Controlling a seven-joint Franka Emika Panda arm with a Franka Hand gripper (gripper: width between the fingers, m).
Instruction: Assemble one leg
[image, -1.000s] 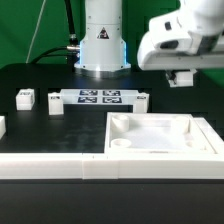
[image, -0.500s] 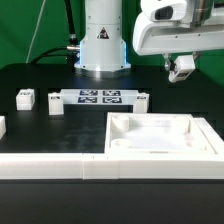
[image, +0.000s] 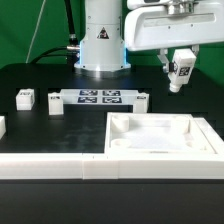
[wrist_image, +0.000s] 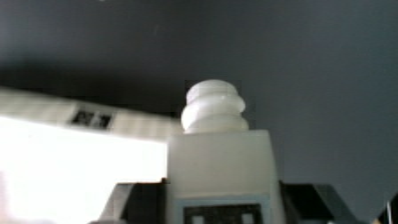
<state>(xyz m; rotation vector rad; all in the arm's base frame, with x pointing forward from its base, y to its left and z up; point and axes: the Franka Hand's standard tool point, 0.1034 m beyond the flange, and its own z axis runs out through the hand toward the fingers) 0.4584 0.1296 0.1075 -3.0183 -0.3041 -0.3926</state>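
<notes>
Note that the leg (image: 180, 74) presents smooth white plastic with a faint sheen; its tag (image: 184, 70) is matt black-and-white print. You will find the tray part (image: 150, 135) in the same smooth white plastic. The table (image: 30, 75) is matt black.

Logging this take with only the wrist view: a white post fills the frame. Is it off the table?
Observer: Yes. The exterior view shows the gripper holding the leg tilted in the air, above the black table.
Operator: Is it touching the big tray part?
Observer: No. It hangs apart from the tray part, with nothing of it on the rim.
Operator: Other loose parts?
Observer: Two small white parts sit on the exterior view's left of the marker board.
</notes>
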